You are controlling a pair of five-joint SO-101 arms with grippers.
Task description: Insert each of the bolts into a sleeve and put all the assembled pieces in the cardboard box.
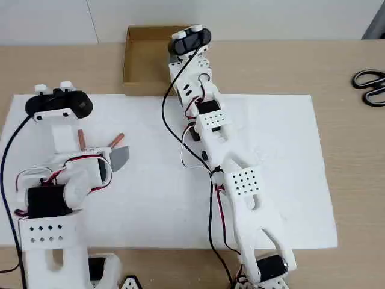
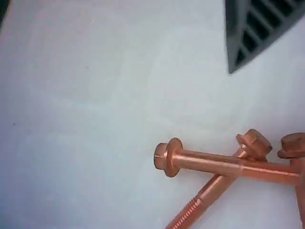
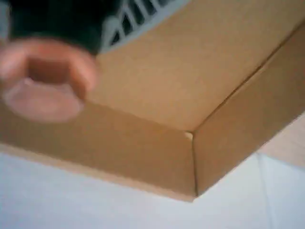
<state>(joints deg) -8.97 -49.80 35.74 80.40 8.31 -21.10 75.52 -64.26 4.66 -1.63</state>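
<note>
Sheet (image 1: 289, 180) holds loose bolts (image 2: 224, 164) by left hand (image 1: 117, 158), opening unclear; right hand (image 3: 71, 43) grips bolt (image 3: 45, 81) at box (image 3: 143, 138) edge.

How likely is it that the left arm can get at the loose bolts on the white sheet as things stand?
Likely yes. The left gripper hangs just beside the bolts, which lie bare on the white sheet with nothing over them. Two are crossed, so lifting one alone may be fiddly.
</note>
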